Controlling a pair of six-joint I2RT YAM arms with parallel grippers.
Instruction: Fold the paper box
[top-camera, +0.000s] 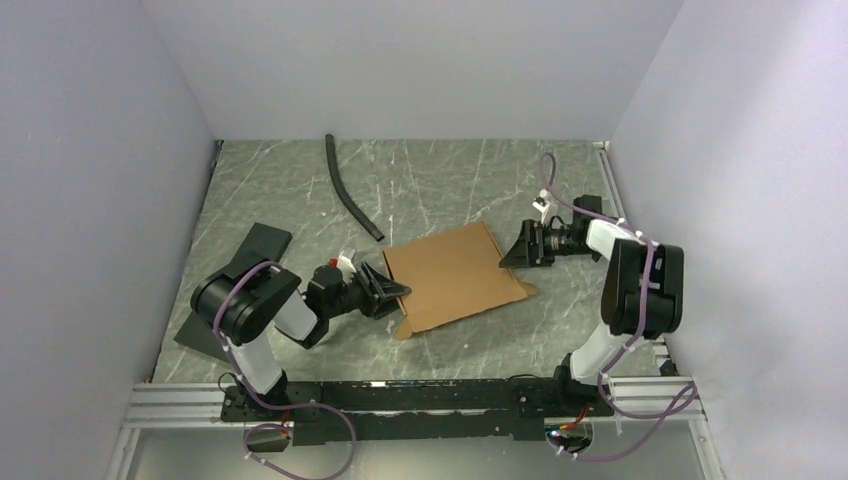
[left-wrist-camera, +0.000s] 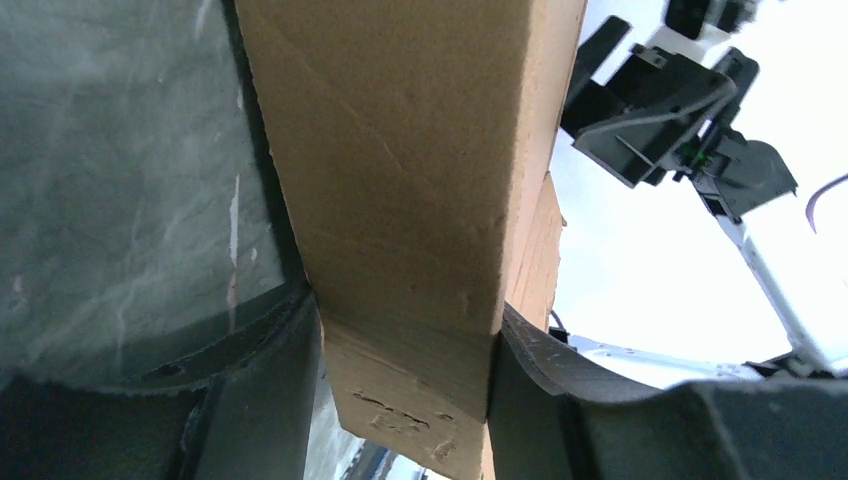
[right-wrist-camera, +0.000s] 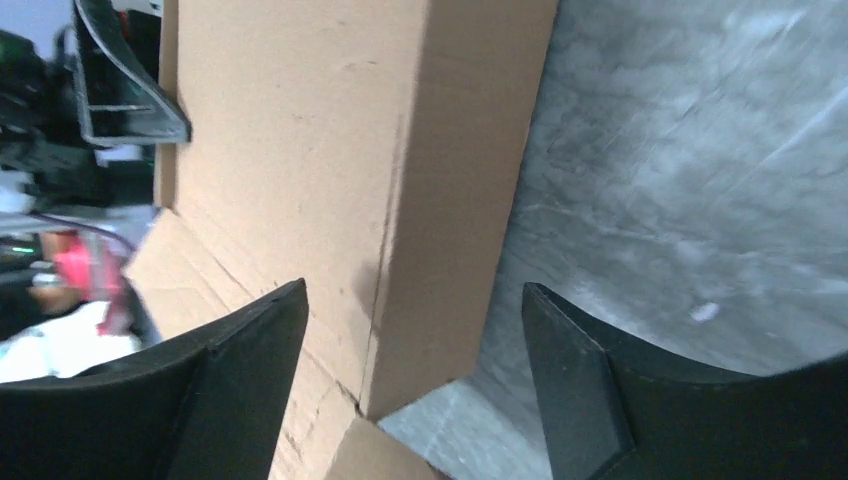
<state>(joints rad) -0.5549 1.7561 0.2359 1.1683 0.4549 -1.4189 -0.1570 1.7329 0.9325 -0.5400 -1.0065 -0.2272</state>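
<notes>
Two sets of jaws at the paper box

Both of my arms reached in low toward the paper box (top-camera: 455, 275), which lay near the middle of the table (top-camera: 430, 180), brown and partly folded. My left jaws were clamped on the flap at its left end, pinching the cardboard from both sides. My right jaws stood apart around a raised fold at its right end.

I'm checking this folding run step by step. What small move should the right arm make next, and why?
Probably draw the right pincer straight back off the paper box. It stands open, with gaps on both sides of the cardboard edge, while the left pincer pinches the opposite edge, so the box looks secured without it.
</notes>
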